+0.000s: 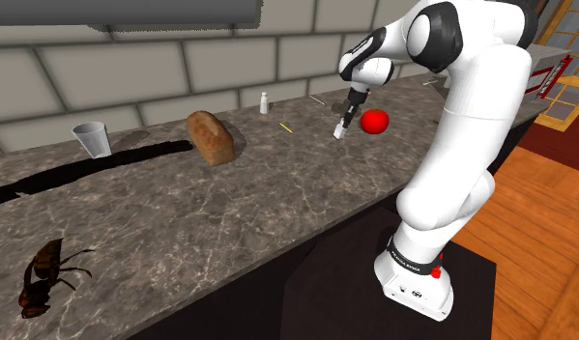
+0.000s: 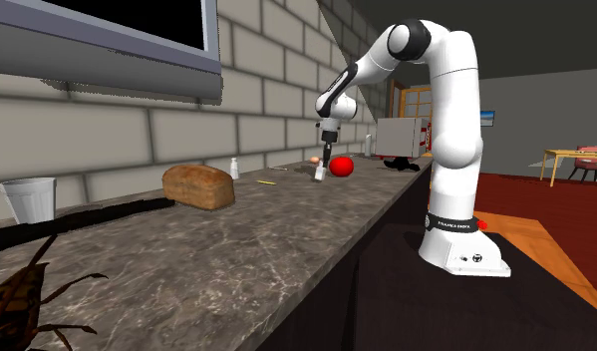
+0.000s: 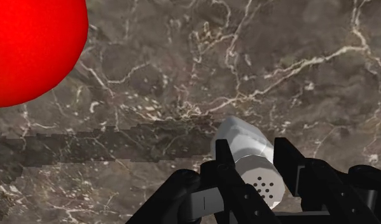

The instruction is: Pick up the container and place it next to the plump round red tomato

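Note:
A small white shaker (image 3: 245, 147) with a perforated cap is clasped between my two black fingers (image 3: 288, 160). My gripper (image 1: 344, 125) is shut on it and holds it tilted, just over the dark marble counter (image 1: 229, 208). The round red tomato (image 1: 375, 121) lies on the counter close beside the shaker (image 1: 340, 131), towards the shoulder view's right. In the second exterior view the shaker (image 2: 320, 174) hangs under the gripper (image 2: 324, 164), right next to the tomato (image 2: 341, 167). The tomato (image 3: 30, 44) shows large, a short way from the gripper (image 3: 254, 164). Whether the shaker touches the counter I cannot tell.
A brown bread loaf (image 1: 211, 136), a pale cup (image 1: 92, 138) and a second small white bottle (image 1: 265, 102) stand along the brick wall. A yellow stick (image 1: 286, 127) lies mid-counter. A large brown insect (image 1: 45, 275) sits near the front edge.

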